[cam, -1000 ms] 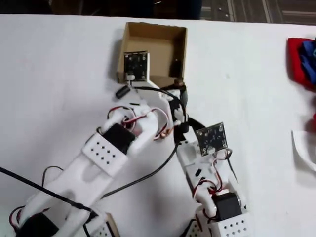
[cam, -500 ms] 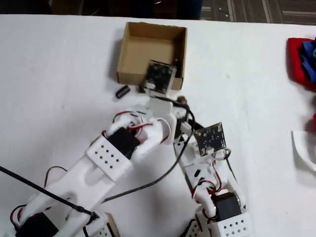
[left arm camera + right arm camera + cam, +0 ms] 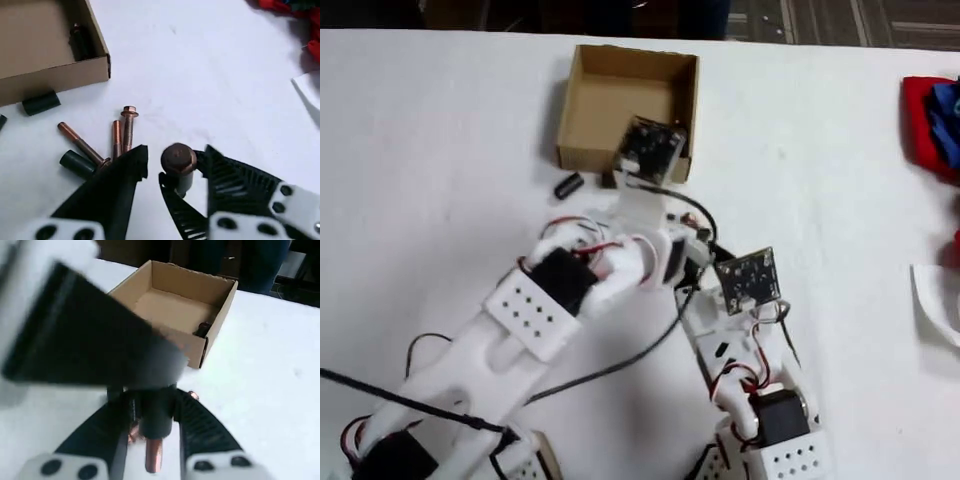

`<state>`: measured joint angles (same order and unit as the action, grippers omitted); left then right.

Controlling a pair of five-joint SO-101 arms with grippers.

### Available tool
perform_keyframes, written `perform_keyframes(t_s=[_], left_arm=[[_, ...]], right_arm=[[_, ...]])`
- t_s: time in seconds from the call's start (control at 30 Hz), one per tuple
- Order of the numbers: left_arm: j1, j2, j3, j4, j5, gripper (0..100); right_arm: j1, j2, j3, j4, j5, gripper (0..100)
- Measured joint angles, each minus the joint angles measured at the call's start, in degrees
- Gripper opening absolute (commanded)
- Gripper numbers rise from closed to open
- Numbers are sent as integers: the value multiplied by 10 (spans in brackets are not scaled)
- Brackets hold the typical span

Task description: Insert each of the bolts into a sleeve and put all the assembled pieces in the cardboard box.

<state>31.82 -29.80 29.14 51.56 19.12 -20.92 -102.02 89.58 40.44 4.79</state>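
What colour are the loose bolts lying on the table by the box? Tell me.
The bolts are copper-coloured, clearest in the left wrist view.

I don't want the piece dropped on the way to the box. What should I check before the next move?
1. Grip: right end effector shut on sleeve: ok.
2. Insertion: bolt is through the sleeve, its tip showing below: ok.
3. Release: left end effector free of the bolt's head: cannot tell.
4. Target: box open, with room beside the piece inside: ok.
5. All bolts sleeved: not ok, three loose bolts lie on the table.
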Motion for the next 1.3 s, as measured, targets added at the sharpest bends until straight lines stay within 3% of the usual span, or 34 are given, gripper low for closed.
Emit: perform_keyframes(t_s=[0.23,0.4,0.5,0.6,0.7,0.83,1.0,1.2,1.3], left_arm=[[-63,0,-106,59,-1,242],[-169,-1,-181,105,-2,175],[-257,-1,-164,135,-4,175],[-327,-1,-69,135,-68,173],[-364,-1,69,86,-177,172],[-385,-1,256,-58,-287,172],[-407,0,389,-216,-304,172],[-409,0,405,-242,-305,172],[-409,0,407,-242,-306,172]], right_arm=[[1,-1,1,0,0,23],[8,-1,21,0,0,23],[32,-1,43,0,0,23],[50,-1,46,0,0,23],[74,-1,46,-12,-16,22],[88,0,34,-50,-29,22],[87,85,-63,-92,-30,22],[91,403,-322,-91,-44,22],[90,622,-525,-31,-80,22]])
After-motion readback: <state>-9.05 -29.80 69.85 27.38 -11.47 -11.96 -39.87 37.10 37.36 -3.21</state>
